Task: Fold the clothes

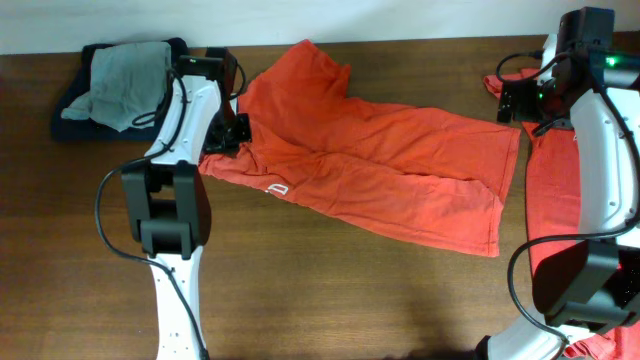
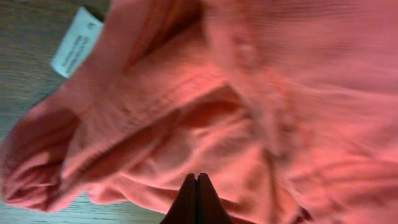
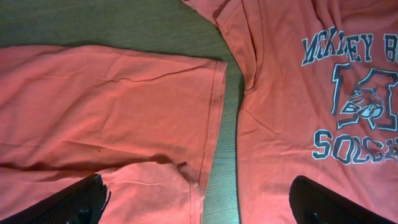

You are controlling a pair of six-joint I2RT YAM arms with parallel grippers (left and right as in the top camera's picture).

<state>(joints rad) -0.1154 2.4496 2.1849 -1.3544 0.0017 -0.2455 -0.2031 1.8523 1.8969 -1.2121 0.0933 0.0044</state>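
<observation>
An orange-red T-shirt lies spread across the middle of the table, back side up, with a small white logo near its left edge. My left gripper is down at the shirt's left end. In the left wrist view its fingertips are pressed together in the bunched fabric, next to a white label. My right gripper hovers open over the shirt's right hem. A second orange-red shirt with printed lettering lies just right of it.
A heap of grey and dark clothes sits at the back left corner. The second shirt runs down the right side of the table, past the right arm's base. A narrow strip of bare wood separates the two shirts.
</observation>
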